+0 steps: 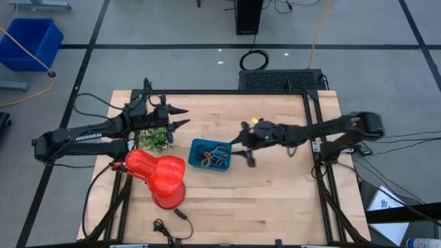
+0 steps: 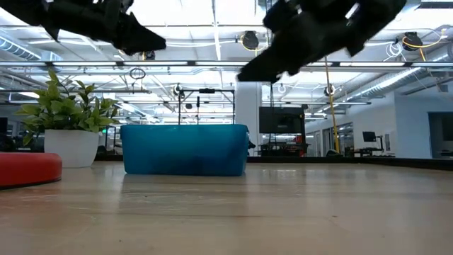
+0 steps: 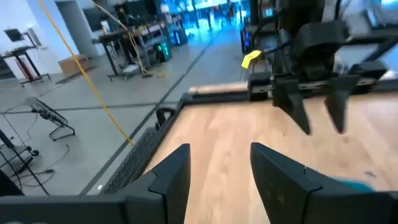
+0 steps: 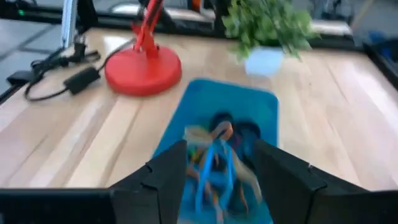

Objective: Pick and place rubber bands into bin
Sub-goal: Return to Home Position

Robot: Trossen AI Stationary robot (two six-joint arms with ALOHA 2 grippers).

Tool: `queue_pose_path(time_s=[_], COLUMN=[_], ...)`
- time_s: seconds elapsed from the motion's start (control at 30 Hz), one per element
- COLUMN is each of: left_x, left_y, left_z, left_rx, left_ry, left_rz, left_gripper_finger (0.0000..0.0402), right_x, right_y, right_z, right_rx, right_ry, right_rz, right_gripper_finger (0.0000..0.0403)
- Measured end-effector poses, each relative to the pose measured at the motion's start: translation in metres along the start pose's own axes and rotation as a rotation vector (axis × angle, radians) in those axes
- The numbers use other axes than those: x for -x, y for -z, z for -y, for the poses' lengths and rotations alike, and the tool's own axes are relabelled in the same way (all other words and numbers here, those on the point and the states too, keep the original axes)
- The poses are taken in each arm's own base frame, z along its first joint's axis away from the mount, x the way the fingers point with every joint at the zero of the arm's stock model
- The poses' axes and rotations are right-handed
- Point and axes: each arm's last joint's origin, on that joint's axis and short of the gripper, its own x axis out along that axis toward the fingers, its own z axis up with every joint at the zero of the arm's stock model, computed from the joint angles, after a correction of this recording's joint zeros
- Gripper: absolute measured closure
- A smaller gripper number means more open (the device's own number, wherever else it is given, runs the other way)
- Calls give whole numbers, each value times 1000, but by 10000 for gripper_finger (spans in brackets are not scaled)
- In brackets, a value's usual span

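Bin (image 1: 194, 148): we see the teal tray upright near the middle of the table (image 1: 275, 200), between the two grippers. In the low view its long wall faces us.

Bands (image 1: 213, 158): we find them heaped inside the bin. In the right wrist view they are a tangle of blue, orange, tan and black loops.

Right gripper (image 1: 241, 148): we place it just beside the bin's right end. The low view shows it raised clear of the table. Its fingers are partly open and we see nothing between them. Its wrist view looks through the gap onto the bin and the bands.

Left gripper (image 1: 186, 117): we place it over the table's left half, near the plant and apart from the bin. The low view shows it high above the table. Its fingers are parted and hold nothing. Its wrist view looks across bare wood to the right gripper.

Plant (image 1: 157, 140): we see a leafy green clump in a white pot, left of the bin.

Lamp (image 1: 162, 176): it is red and sits just beside the bin's left end, on the side nearer the table's front edge. The two do not touch.

Cable (image 1: 180, 215): we see a thin dark lead lying on the wood near the front edge, past the lamp.
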Motion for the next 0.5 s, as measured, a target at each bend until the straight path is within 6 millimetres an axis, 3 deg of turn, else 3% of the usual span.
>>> queue_pose_path(time_s=[0.17,0.33,0.5], left_x=[20,41,56], left_y=[-3,5,24], left_z=[-1,3,8], left_rx=[61,109,131], left_ry=[-17,-37,-107], left_rz=[-5,73,166], left_gripper_finger=[227,227,227], right_x=[56,108,145], right_y=[-2,28,53], right_z=[-9,-19,-25], right_rx=[-16,-29,-84], right_ry=[1,16,50], right_rz=[34,148,293], right_gripper_finger=[228,227,225])
